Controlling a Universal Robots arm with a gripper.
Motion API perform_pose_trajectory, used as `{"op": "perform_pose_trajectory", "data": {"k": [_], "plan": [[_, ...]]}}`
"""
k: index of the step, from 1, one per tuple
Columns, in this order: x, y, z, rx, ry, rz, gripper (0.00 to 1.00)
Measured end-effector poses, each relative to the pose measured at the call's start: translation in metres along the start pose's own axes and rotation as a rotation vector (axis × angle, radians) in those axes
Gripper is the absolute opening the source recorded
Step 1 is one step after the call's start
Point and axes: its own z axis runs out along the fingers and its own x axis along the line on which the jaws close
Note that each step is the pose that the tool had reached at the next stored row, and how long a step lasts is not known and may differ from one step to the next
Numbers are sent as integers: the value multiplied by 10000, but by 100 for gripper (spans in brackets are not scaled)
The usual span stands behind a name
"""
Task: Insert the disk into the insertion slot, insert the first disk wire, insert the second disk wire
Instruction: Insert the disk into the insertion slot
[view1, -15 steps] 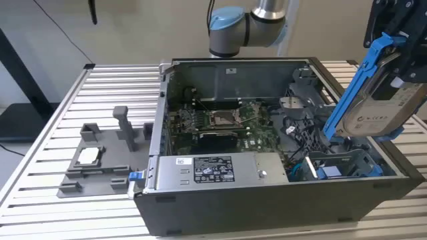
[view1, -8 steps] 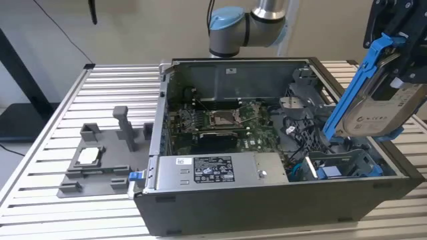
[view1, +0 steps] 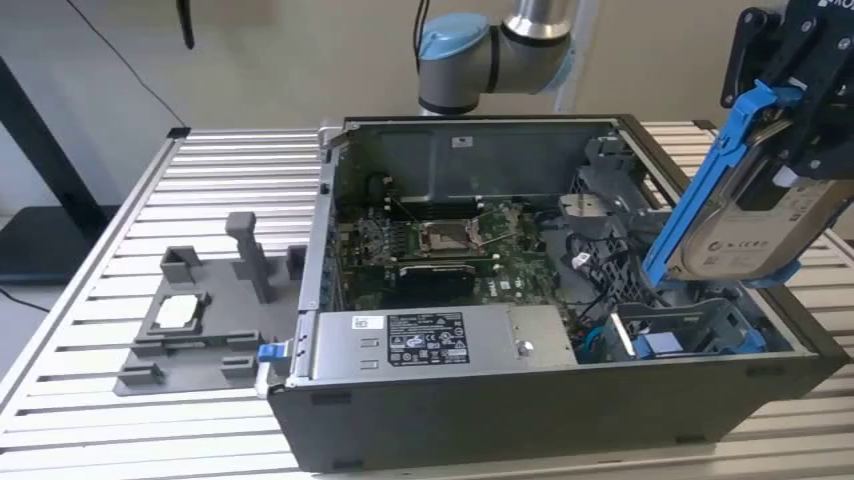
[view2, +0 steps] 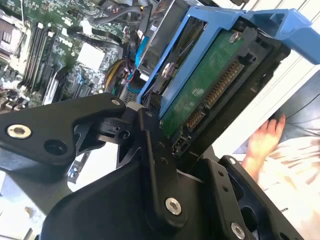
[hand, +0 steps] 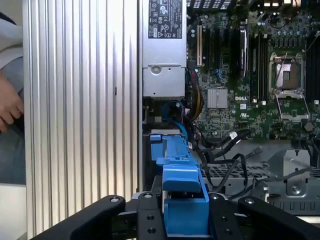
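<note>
The disk (view1: 754, 225) is a silver-grey drive in a bright blue carrier frame (view1: 694, 200). It hangs tilted above the open computer case (view1: 534, 400), at the exterior view's right. My gripper (view1: 790, 140) is shut on its upper end. Below it, the insertion slot (view1: 681, 330) is a grey drive bay in the case's front right corner. In the second wrist view the disk's green circuit board (view2: 205, 85) and connector face me between the black fingers (view2: 155, 165). The first wrist view shows the blue carrier (hand: 182, 200) end-on above the bay (hand: 162, 142). Black cables (view1: 601, 270) and a blue wire (hand: 175, 107) lie beside the bay.
A silver labelled power supply box (view1: 427, 345) lies along the case's front, with the motherboard (view1: 441, 240) behind it. A grey fixture (view1: 200, 320) stands on the slatted table (view1: 120, 220) at the exterior view's left. A person's hand (view2: 265, 137) is near the table edge.
</note>
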Motion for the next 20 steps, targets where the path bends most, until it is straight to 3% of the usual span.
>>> {"op": "perform_pose_trajectory", "data": {"k": [20], "plan": [[0, -9, 227, 0, -4, -7, 33]]}}
